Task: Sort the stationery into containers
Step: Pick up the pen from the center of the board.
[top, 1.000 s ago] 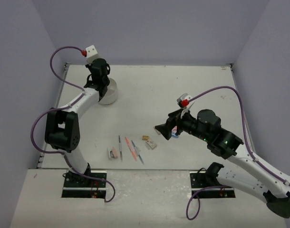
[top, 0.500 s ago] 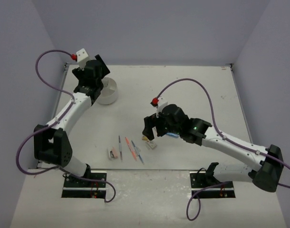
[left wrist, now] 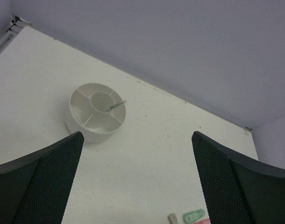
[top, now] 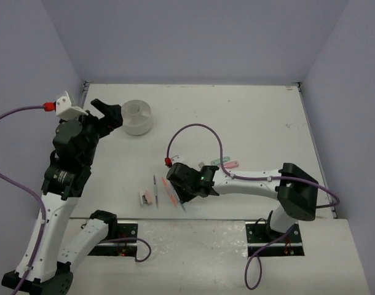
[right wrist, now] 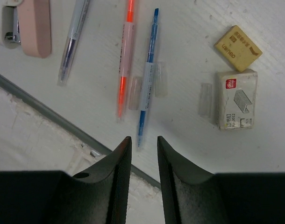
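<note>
Right claw low over the pens – left claw spread wide, facing the dish.

At the near edge of the white table, the right gripper hangs with its jaws drawn close, a narrow slit between them. The near tip of the thin blue pen lies in line with that slit; whether it is pinched I cannot tell. Just beside the blue pen lies the orange pen, then the grey pen and a pink stapler. On the other side are a tan eraser and a white staple box. Farther out lie a green capsule-shaped piece and a pink one. The left gripper is released and empty, raised above the table. Well beyond it stands the round white divided dish, with a thin green piece across its inner ring.
</note>
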{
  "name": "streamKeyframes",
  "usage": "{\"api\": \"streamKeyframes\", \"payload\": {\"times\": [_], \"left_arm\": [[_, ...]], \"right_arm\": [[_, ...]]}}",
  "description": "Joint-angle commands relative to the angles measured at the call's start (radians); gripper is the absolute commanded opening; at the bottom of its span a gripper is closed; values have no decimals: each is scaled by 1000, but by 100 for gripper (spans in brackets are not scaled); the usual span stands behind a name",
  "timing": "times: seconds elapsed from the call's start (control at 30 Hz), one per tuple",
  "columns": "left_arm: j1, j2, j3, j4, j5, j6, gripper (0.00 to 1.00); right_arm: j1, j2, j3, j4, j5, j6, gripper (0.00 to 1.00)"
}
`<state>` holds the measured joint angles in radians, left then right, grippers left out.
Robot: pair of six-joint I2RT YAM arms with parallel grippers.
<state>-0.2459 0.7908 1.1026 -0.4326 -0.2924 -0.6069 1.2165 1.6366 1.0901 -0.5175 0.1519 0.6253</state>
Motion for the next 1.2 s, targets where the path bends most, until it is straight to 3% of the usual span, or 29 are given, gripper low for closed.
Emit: {"api": "streamKeyframes", "payload": {"times": [0.0,0.33,1.17], "left_arm": [[5,-37,-15,-148,105,64,100],[7,-42,-48,-216,30,134,100],[7,-23,-92,-195,21,158,100]], "right_arm": [[19,51,64,-8,53,66,30],[46,169,116,-57,118,98,26],[46,230,140,-68,107,87,23]]}}
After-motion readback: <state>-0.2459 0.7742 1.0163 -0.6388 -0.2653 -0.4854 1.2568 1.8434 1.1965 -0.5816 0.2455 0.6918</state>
